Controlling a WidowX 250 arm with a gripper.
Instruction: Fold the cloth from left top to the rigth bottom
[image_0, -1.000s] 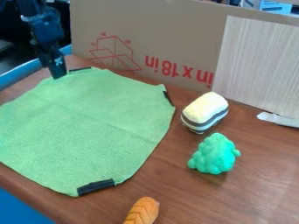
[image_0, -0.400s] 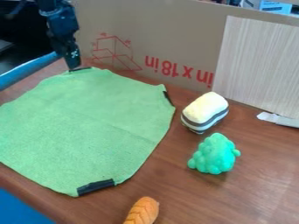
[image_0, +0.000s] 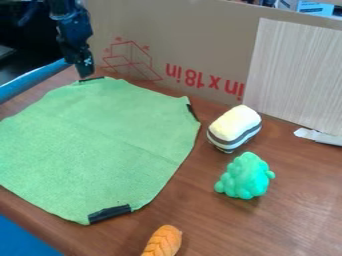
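No fold yet, whole job left
Green cloth (image_0: 100, 145)'s flat along the bench (image_0: 287, 205)'s left edge, gripper (image_0: 84, 77) at its top taped corner, can't tell if clamped tbh.

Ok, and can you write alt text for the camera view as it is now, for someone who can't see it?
A black gripper is at the far left corner of a green cloth spread unfolded on a brown table. Right of the cloth sit a white-and-grey striped toy and a green bumpy toy; an orange toy lies nearest the camera.
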